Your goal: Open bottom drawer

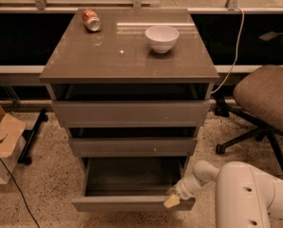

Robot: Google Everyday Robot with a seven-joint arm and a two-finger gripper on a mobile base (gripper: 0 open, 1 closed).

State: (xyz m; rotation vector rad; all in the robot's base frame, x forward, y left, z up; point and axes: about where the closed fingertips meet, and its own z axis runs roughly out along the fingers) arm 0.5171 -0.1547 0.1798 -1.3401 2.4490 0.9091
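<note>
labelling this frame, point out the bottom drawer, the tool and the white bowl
bottom drawer (122, 204): camera view, on its flat front panel
tool (172, 201): camera view, on its tip, at the drawer front's right end
white bowl (162, 42): camera view, on its outer wall

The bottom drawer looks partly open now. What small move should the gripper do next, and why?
Probably a short pull straight out. The gripper sits at the right end of the bottom drawer front, and the drawer box shows only partly, so it may have travel left.
</note>
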